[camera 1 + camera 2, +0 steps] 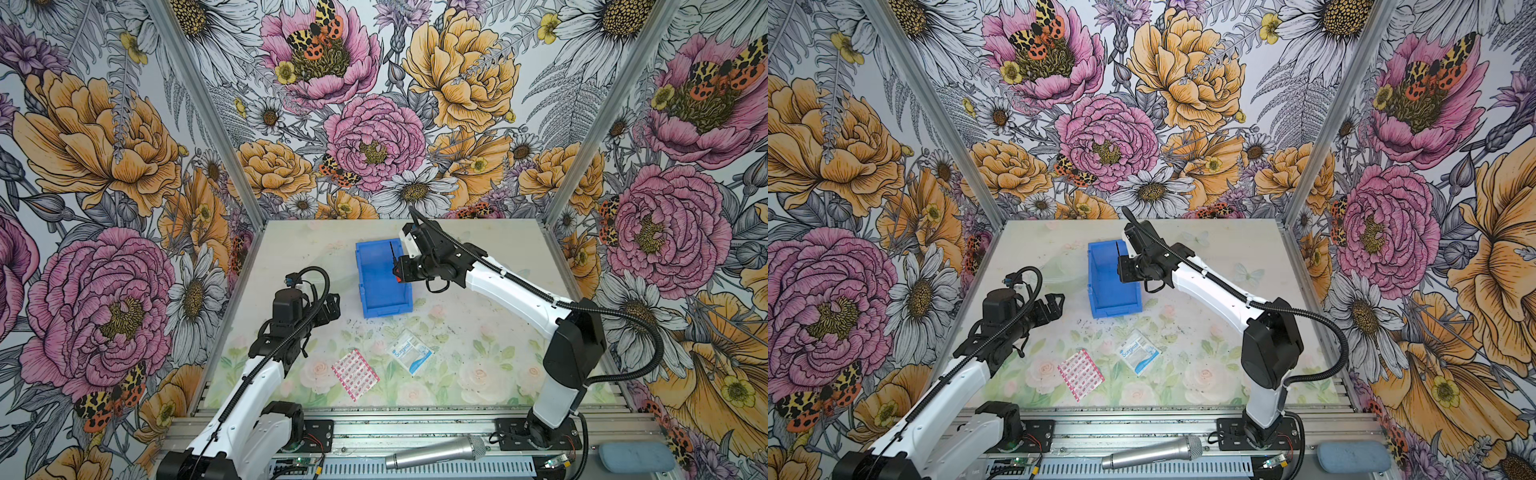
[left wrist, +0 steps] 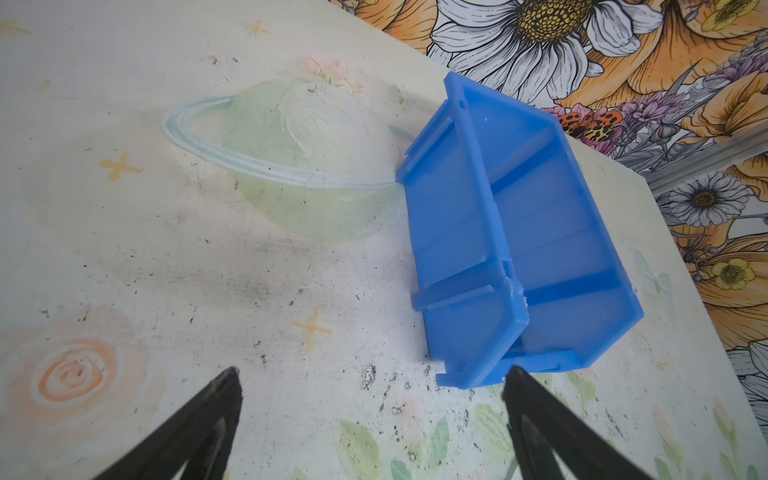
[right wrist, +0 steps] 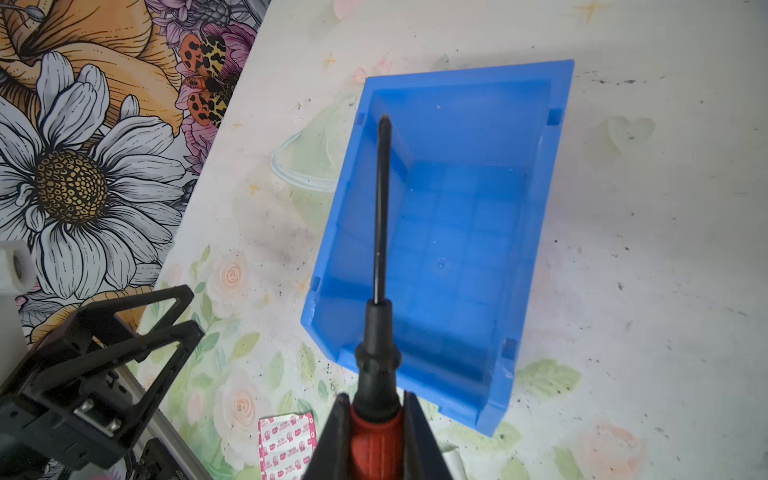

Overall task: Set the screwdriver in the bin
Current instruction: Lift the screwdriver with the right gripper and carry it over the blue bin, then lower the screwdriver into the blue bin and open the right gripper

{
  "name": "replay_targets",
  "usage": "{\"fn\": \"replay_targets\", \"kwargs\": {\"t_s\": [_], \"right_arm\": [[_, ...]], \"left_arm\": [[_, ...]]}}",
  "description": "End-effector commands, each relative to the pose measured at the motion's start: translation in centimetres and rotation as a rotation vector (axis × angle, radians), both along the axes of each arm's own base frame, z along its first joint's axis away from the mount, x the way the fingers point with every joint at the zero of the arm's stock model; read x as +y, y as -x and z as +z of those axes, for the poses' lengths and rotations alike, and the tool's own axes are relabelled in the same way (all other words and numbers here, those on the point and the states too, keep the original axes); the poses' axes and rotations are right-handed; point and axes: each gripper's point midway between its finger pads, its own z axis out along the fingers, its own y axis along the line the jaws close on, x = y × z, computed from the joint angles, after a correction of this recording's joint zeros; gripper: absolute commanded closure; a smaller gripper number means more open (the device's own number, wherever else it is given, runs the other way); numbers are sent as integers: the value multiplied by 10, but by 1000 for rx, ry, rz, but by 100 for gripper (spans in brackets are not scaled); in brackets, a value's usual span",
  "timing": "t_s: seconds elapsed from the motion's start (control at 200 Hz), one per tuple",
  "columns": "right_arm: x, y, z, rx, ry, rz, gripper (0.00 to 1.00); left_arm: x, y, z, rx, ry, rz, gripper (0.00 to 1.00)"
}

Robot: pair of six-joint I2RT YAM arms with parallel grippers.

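Screwdriver (image 3: 376,340) was pinched by its red handle between the jaws of the right gripper (image 3: 376,399), with the black collar and thin dark shaft sticking out past the fingertips. It hung over the open blue bin (image 3: 555,187). In both top views it ran along the bin's 3 o'clock wall, shaft aimed at about 12 o'clock. Whether the tip touched the plastic could not be told. The bin stood on the table (image 1: 498,257), toward 12 o'clock from the table's middle, its lower lipped side facing 6 o'clock. The left gripper (image 2: 372,374) hovered near the bin's 8 o'clock corner, jaws spread wide around nothing. A pink patterned packet (image 1: 355,374) and a white packet (image 1: 411,351) lay toward 6 o'clock of the bin, apart from it
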Motion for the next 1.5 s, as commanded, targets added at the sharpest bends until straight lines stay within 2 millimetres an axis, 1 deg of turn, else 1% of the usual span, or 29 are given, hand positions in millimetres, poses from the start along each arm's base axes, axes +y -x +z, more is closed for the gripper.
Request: {"fn": "replay_targets", "kwargs": {"t_s": [0.0, 0.135, 0.225, 0.265, 0.51, 0.706, 0.846, 0.971, 1.286, 1.396, 1.491], "right_arm": [[23, -12, 8, -20, -37, 10, 100], [39, -22, -8, -5, -38, 8, 100], [50, -25, -17, -1, -32, 24, 100], [52, -26, -24, 5, -22, 26, 100], [60, -33, -64, 57, 13, 4, 100], [64, -39, -88, 84, 36, -13, 100], [63, -41, -106, 114, 52, -32, 100], [65, -42, -115, 126, 59, -35, 100], [61, -43, -141, 152, 99, -49, 98], [61, -43, -145, 157, 103, -51, 97], [60, -44, -145, 153, 108, -51, 94]], "left_arm": [[3, 3, 3, -16, 4, 24, 1], [6, 9, 4, -20, -1, 35, 1], [7, 12, 5, -22, -6, 36, 1], [7, 14, 5, -21, -7, 36, 1], [7, 15, 4, -21, -3, 37, 1], [7, 16, 3, -23, 0, 40, 1], [8, 16, 3, -29, 1, 41, 1], [8, 16, 4, -33, 1, 41, 2], [8, 17, 5, -35, -1, 41, 1], [9, 17, 6, -37, -3, 45, 1], [9, 18, 6, -36, -4, 47, 1]]}}
